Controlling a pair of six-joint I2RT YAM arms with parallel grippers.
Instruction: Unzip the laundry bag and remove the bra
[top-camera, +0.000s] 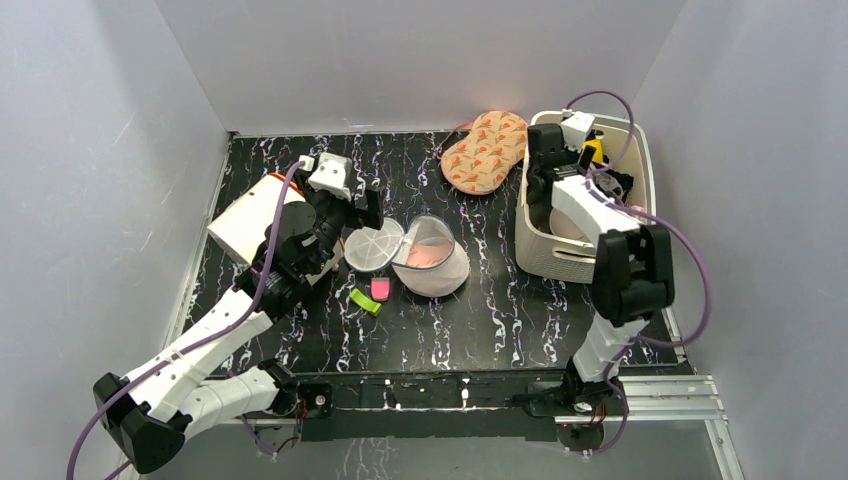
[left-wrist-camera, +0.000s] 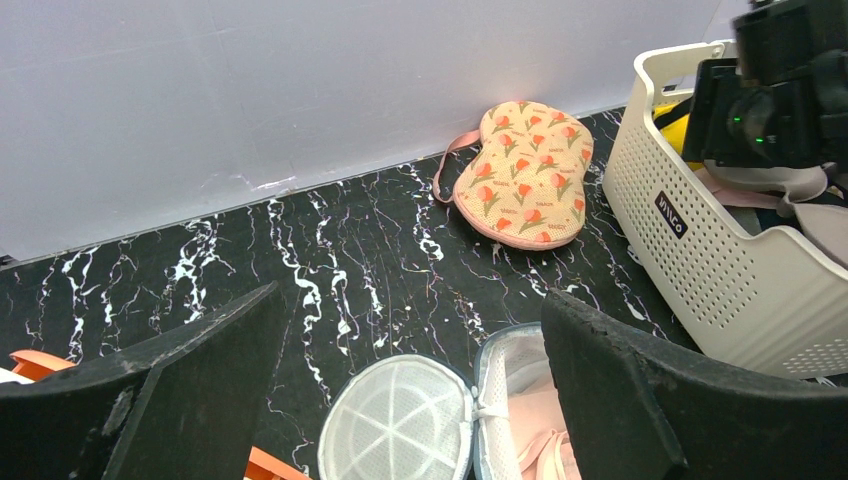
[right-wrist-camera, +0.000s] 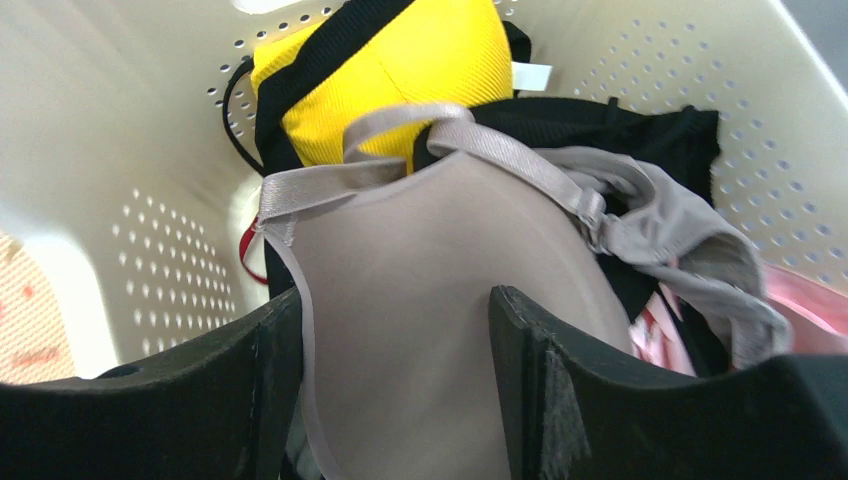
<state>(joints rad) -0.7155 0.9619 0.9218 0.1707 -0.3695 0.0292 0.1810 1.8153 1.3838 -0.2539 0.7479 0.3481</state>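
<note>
The laundry bag (top-camera: 440, 270) lies unzipped at the table's middle, its round mesh lid (top-camera: 372, 248) flipped out to the left. A pale pink bra (top-camera: 428, 255) sits inside it. In the left wrist view the lid (left-wrist-camera: 400, 425), the bag's rim (left-wrist-camera: 497, 375) and the pink bra (left-wrist-camera: 548, 440) lie just below my fingers. My left gripper (top-camera: 362, 215) is open and empty, hovering over the lid's far edge (left-wrist-camera: 410, 310). My right gripper (top-camera: 545, 190) is down inside the white basket, open (right-wrist-camera: 395, 300), with a beige bra (right-wrist-camera: 440, 250) between and under its fingers.
The white slotted basket (top-camera: 550, 255) at the right holds a yellow-and-black garment (right-wrist-camera: 400, 60) and other clothes. A flower-printed orange padded piece (top-camera: 485, 150) lies at the back. A white-and-orange box (top-camera: 245, 222) stands at the left. A green clip (top-camera: 365, 300) and a pink one (top-camera: 381, 289) lie near the bag.
</note>
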